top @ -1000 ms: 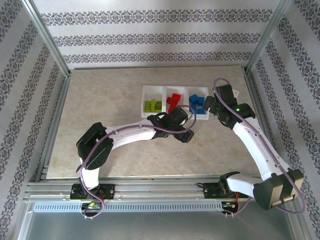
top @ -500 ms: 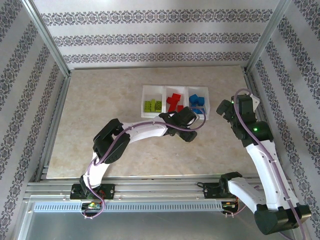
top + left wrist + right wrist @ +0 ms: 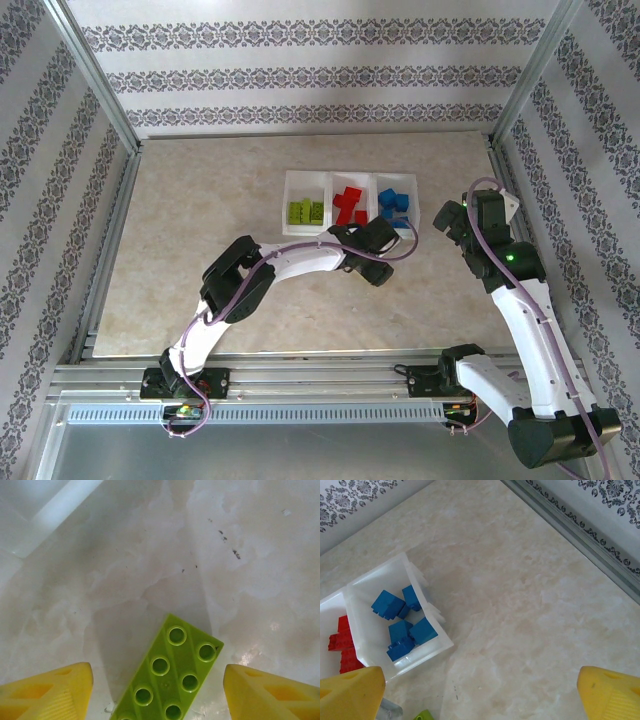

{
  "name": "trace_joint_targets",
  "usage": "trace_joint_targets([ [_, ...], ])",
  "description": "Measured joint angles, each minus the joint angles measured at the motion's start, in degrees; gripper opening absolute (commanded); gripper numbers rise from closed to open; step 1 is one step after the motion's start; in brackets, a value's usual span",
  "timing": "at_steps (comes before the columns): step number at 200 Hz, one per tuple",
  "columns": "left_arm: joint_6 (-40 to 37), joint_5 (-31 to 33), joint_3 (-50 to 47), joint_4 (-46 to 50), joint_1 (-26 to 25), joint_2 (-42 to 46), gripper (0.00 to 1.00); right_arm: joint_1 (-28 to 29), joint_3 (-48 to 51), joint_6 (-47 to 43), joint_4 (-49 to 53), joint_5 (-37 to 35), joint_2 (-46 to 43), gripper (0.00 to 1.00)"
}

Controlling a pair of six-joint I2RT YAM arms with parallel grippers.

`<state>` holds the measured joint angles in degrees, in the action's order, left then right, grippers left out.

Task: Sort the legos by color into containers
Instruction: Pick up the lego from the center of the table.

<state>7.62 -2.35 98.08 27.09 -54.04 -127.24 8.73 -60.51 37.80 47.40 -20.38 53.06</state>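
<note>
Bricks sit sorted in the low white translucent three-compartment tray (image 3: 330, 174): lime green bricks (image 3: 306, 211) left, red bricks (image 3: 347, 203) middle, blue bricks (image 3: 396, 203) right. One lime green studded brick (image 3: 172, 680) lies flat on the pale marbled desk (image 3: 250, 555) near the tray, between the left gripper (image 3: 156, 672) fingers, which are part open and closing. The right gripper (image 3: 480, 695) fingers gape, grasping nothing, above desk beside the blue compartment.

Beige marbled tabletop (image 3: 200, 200) mid-frame; striped damask wallpaper (image 3: 300, 75) across the top; aluminium rail (image 3: 320, 382) along the bottom.
</note>
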Motion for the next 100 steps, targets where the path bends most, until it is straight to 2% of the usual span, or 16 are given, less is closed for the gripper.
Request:
trace_joint_targets([
  [69, -0.2, 1.0, 2.3, 1.8, 0.0, -3.1, 0.69, 0.0, 0.5, 0.0, -0.3, 0.0, 0.0, 0.98],
  [100, -0.2, 1.3, 2.7, 2.2, 0.0, -3.3, 0.65, 0.0, 0.7, 0.0, -0.5, 0.0, -0.1, 0.99],
])
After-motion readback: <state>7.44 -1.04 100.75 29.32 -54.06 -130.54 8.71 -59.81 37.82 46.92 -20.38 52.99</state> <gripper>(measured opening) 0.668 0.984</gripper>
